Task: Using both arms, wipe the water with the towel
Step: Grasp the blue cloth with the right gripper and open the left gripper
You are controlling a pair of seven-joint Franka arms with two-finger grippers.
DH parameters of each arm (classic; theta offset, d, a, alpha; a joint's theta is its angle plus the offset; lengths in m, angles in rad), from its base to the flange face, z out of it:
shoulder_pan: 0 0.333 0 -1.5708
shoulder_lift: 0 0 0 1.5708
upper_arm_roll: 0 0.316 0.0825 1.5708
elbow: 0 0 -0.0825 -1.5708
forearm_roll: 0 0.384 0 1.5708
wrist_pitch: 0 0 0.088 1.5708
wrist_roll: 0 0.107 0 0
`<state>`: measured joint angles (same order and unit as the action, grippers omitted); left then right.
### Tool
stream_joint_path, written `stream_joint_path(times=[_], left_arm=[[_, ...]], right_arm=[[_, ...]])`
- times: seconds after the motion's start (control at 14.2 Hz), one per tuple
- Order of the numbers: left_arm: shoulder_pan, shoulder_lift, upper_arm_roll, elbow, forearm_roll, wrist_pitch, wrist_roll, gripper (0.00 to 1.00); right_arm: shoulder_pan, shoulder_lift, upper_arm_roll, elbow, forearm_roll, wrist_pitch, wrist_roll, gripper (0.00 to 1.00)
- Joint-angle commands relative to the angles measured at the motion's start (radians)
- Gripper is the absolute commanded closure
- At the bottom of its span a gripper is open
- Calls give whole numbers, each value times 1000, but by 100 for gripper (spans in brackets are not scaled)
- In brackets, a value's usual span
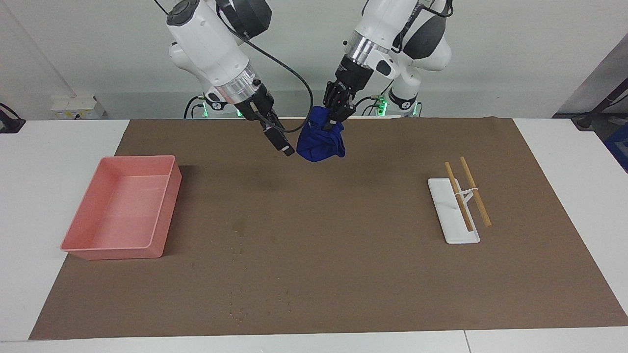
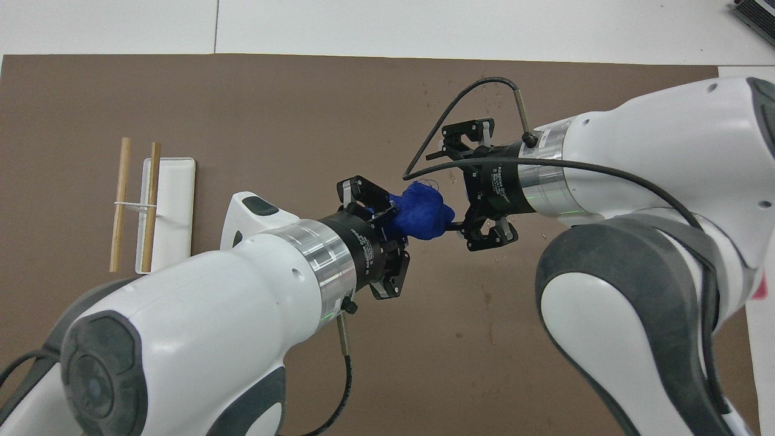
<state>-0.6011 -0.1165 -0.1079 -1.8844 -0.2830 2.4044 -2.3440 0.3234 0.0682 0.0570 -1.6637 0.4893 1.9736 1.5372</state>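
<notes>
My left gripper point(image 1: 337, 121) is clamped on the top of the towel point(image 1: 321, 143), which hangs as a blue bundle in the air under my fingers, clear of the mat point(image 1: 373, 274); my right gripper point(image 1: 287, 148) hovers just beside that bundle, and its jaws stand wide open; the water point(image 1: 239, 234) lies as scattered drops on the mat, well apart from both grippers, toward the edge away from my bases; I judge the pickup done and the wiping not yet begun.
</notes>
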Motion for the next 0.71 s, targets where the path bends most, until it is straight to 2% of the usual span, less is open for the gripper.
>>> stream_joint_path(times=[0.0,0.42,0.49,0.56,0.63], left_arm=[[-19,17,11,18,-16,56,-44,100],[-19,21,10,18,-16,82,-49,100],[-19,21,10,18,-16,82,-48,100],[-19,21,10,18,-16,81,-48,100],[-19,21,10,18,-16,79,-48,100]], right_arm=[[23,-11,1,-39,20,44,21,0],[62,-15,1,-47,9,65,-6,1],[62,-16,1,-47,8,64,-6,5],[62,-15,1,-47,8,64,-6,32],[60,-15,1,-47,8,64,-6,89]])
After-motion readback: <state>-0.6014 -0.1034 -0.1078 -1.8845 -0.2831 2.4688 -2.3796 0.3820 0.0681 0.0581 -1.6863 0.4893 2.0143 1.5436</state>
